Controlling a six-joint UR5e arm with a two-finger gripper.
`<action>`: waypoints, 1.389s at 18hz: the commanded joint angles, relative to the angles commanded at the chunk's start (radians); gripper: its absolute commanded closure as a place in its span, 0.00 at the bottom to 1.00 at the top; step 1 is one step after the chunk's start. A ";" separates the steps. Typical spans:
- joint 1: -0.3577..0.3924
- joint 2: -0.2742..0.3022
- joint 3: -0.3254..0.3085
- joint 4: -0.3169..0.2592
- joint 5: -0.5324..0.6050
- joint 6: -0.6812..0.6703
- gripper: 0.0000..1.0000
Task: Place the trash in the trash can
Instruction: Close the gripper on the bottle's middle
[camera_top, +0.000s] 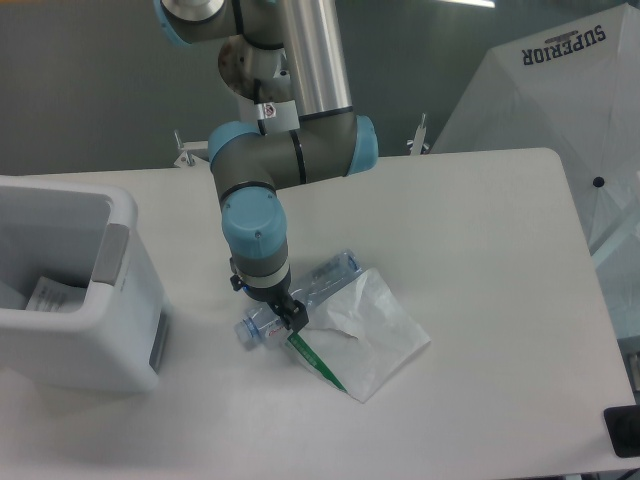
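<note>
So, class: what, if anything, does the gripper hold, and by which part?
It cannot be told. The gripper sits low over the small clear plastic bottle, near the cap end, its fingertips hidden.

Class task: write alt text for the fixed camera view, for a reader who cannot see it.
A robot arm's gripper reaches down onto a clear plastic water bottle lying on a white table, partly overlapped by a thin plastic bag with a green edge. A white trash can stands at the left, some paper inside.

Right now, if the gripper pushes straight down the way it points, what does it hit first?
Probably the water bottle lying under the gripper, next to the plastic bag's green strip; depth is unclear from this view.
</note>
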 joint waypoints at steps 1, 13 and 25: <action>0.000 -0.002 0.002 0.000 0.002 -0.002 0.09; 0.000 0.009 0.003 -0.002 -0.002 0.000 0.35; 0.000 0.012 0.003 -0.002 -0.003 -0.002 0.46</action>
